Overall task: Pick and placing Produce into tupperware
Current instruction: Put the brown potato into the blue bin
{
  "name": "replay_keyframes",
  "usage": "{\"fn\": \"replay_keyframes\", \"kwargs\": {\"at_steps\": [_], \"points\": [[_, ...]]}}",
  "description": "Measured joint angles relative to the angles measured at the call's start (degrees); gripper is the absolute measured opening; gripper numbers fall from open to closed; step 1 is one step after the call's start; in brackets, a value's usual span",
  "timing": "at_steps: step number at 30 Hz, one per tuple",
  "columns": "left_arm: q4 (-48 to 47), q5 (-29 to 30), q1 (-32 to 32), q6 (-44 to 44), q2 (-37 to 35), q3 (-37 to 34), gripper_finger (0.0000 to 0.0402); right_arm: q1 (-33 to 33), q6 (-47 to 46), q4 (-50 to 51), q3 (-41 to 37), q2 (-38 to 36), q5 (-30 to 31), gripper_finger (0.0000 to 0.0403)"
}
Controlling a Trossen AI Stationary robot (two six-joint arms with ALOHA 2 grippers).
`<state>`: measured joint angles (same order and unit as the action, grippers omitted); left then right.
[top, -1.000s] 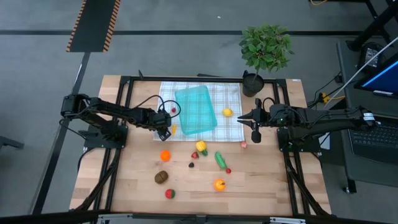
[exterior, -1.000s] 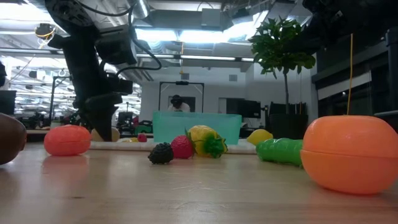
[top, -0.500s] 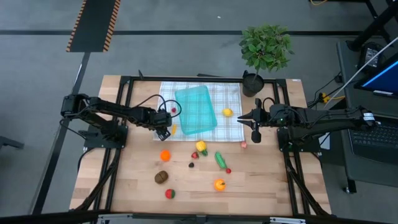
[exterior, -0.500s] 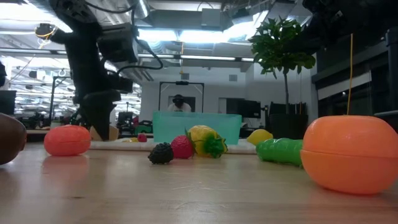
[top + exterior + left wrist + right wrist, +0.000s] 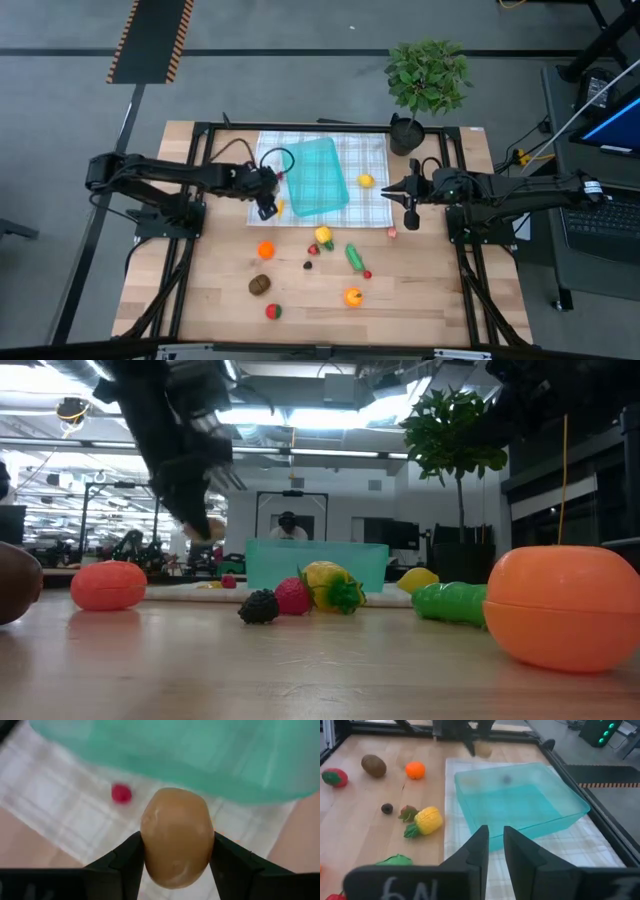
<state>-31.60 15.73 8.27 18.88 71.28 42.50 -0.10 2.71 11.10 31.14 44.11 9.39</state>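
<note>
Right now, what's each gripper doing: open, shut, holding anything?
Left gripper: closed on the tan potato, lifted beside the tupperware.
Right gripper: slightly open, holding nothing, waiting over the checked cloth.

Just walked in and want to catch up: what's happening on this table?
The left gripper holds a tan potato in its jaws, lifted above the checked cloth right beside the teal tupperware, which looks empty. The right gripper waits slightly open over the cloth's other side. The remaining produce lies loose on the cloth and wooden table.
</note>
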Motion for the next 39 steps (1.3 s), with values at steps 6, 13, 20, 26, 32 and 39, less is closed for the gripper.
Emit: {"fn": "replay_keyframes", "kwargs": {"at_steps": [6, 13, 20, 26, 32, 39], "points": [[7.05, -0.07, -0.08, -5.2, -8.65, -0.12, 0.0186, 0.02, 0.78, -0.18, -0.02, 2.79, -0.02, 0.0062], [18.85, -0.55, -0.2, -9.06, -18.42, -6.71, 0.0185, 0.0, 1.44, -3.29, -0.02, 5.99, 0.0, 0.0062], [38.63, -7.69, -0.21, -13.58, -25.44, -18.06, 0.0186, 0.02, 2.26, -7.81, 0.0, 6.79, 0.01, 0.0062], [52.77, -13.86, -0.15, -15.01, -28.56, -26.55, 0.0186, -0.28, 1.75, -12.37, -0.13, 6.85, -0.74, 0.0062], [55.62, -14.67, -0.15, -15.19, -29.87, -29.45, 0.0187, -1.12, 1.83, -28.64, -8.23, 6.85, -4.73, 0.0062], [58.43, -18.33, -0.13, -18.2, -29.64, -29.44, 0.0187, -3.74, -0.06, -38.89, -14.43, 5.96, -9.91, 0.0062]]}}
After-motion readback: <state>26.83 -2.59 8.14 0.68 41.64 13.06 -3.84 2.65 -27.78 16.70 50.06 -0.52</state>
